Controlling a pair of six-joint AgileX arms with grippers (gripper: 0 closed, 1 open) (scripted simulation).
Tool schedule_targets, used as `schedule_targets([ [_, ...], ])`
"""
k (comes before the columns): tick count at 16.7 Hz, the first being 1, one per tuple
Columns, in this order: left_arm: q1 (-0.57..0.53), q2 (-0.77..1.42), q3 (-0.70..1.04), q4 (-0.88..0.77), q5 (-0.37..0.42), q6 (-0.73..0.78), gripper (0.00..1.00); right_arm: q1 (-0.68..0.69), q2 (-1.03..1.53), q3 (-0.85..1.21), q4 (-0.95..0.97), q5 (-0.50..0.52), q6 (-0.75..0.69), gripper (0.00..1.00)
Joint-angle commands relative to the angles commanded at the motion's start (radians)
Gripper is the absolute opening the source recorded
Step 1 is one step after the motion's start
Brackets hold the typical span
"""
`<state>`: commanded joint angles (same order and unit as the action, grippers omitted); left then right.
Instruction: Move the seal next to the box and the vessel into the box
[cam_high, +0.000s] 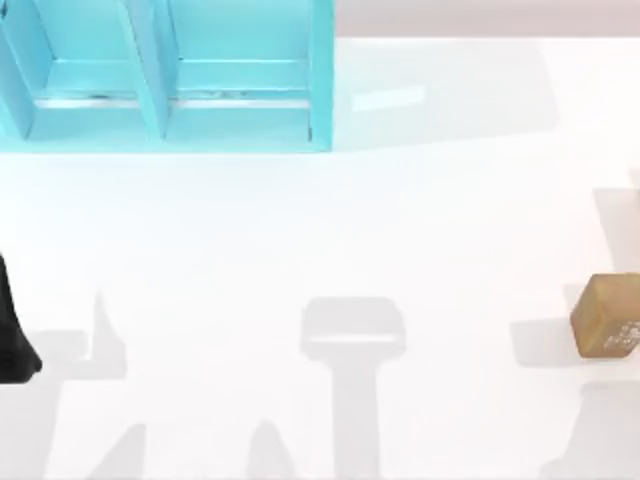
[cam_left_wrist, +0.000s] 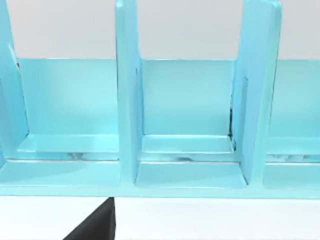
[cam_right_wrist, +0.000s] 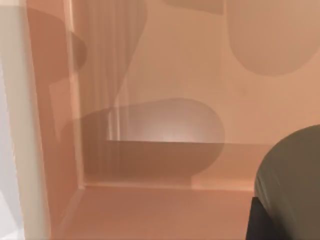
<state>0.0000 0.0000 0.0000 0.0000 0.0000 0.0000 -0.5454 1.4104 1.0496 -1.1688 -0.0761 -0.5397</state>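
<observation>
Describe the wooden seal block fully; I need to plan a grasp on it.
The seal is a small tan-brown block, wood by its look, roughly cube-shaped, with a faint white mark on its near face. It rests on the white table at the top view's right edge, turned slightly askew, partly cut off by the frame. Nothing visible touches it; it casts a soft shadow to its left.

My left arm (cam_high: 15, 335) sits at the table's left edge. A divided rack (cam_high: 170, 80) stands at the far left of the table (cam_high: 330, 230), well ahead of that arm, facing its wrist camera. The seal (cam_high: 607, 313) lies on the table at the right edge, well apart from the rack. At my right wrist, the vessel (cam_right_wrist: 292, 180) is inside the box (cam_right_wrist: 150, 210), close to its walls.
</observation>
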Motion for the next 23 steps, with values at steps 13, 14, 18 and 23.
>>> schedule_targets([
  [13, 0.0, 0.0, 0.0, 0.0, 0.0, 0.0, 1.0, -0.019, 0.039, 0.007, 0.317, -0.098, -0.024, 0.0],
  [14, 0.0, 0.0, 0.0, 0.0, 0.0, 0.0, 1.0, -0.019, 0.047, -0.02, 0.322, -0.089, -0.023, 0.0],
  [18, 0.0, 0.0, 0.0, 0.0, 0.0, 0.0, 1.0, -0.017, 0.078, -0.128, 0.299, -0.034, -0.018, 0.0],
  [23, 0.0, 0.0, 0.0, 0.0, 0.0, 0.0, 1.0, -0.014, 0.091, -0.185, 0.275, -0.001, -0.013, 0.0],
])
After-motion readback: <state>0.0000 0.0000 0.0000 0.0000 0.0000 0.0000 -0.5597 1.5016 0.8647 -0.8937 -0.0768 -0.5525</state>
